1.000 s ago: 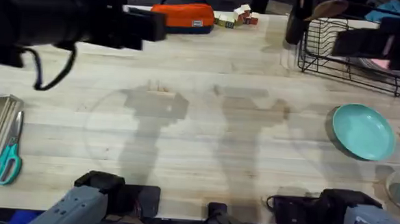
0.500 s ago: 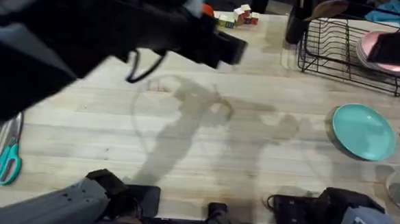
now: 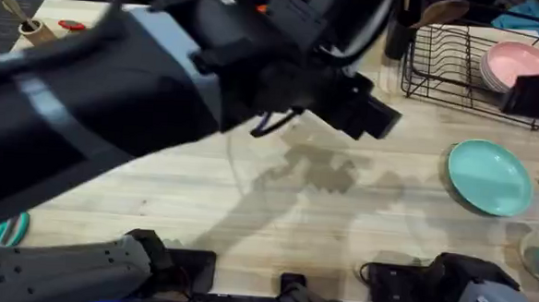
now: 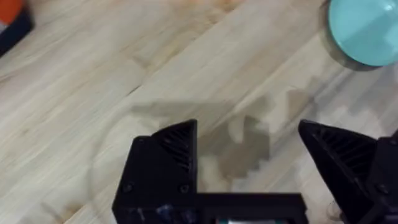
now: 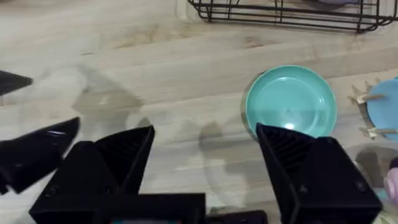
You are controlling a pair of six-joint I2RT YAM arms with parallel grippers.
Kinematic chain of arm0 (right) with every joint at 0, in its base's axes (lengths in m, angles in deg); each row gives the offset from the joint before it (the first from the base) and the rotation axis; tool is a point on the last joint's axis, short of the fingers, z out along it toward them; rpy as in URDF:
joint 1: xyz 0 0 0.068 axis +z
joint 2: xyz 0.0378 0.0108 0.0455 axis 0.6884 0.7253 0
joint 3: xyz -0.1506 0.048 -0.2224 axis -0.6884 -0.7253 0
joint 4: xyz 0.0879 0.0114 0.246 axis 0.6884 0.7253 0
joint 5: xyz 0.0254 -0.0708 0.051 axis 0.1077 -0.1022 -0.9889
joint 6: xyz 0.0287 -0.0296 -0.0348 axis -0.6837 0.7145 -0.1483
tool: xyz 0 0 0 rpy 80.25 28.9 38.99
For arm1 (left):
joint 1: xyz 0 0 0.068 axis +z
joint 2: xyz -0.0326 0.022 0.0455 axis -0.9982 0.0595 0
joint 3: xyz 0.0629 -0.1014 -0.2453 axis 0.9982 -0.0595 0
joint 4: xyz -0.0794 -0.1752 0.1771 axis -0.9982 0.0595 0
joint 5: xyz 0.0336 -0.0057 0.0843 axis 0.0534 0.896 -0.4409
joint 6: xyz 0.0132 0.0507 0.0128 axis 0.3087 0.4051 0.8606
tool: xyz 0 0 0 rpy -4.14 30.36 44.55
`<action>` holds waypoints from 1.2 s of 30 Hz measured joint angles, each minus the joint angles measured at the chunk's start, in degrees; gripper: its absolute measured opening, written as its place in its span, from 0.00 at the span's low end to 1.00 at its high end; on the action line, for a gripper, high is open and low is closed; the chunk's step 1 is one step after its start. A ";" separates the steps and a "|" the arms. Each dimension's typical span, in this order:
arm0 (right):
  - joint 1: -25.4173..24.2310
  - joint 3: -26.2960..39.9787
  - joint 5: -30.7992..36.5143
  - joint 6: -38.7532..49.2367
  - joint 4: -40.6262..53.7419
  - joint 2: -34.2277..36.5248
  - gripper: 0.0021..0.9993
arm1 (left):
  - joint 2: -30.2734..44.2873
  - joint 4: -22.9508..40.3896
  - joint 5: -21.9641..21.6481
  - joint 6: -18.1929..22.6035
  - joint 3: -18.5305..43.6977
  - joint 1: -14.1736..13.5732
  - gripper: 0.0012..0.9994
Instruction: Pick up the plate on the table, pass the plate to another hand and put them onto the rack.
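Beyond the left gripper, whose black fingers stand spread with nothing between them, the plate lies flat on the table, well apart from the fingertips and off toward the right-hand finger's side. Bare wood and the gripper's own shadow lie directly under the gap. From overhead the left arm rises large and dark across the left and middle of the table, its gripper ending over the middle, with the plate some way off to its right.

Ahead of the right gripper, also parted wide and holding nothing, the plate sits near, just past the right-hand finger, which covers a little of its near edge. The rack stands farther on beyond the plate, apart from it. Overhead, the rack is at the table's far right with pink plates standing in it. A blue dish lies beside the teal plate at the table's right side, with pale utensils across it. Scissors with teal handles lie at the table's left edge.
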 joint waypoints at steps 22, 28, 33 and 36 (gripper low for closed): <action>0.00 10.88 0.00 -0.04 4.55 0.00 1.00 | 12.11 -12.85 3.43 -7.62 0.00 -8.99 1.00; 0.00 10.92 0.00 -0.04 5.39 0.00 1.00 | 15.38 -17.42 3.82 -10.75 0.00 -11.74 1.00; 0.00 10.92 -0.02 -0.04 5.95 0.00 1.00 | 16.85 -21.13 3.67 -11.91 0.05 -13.52 1.00; 0.00 10.92 -0.07 -0.04 5.98 0.00 1.00 | 18.33 -21.44 3.36 -12.61 0.85 -14.86 1.00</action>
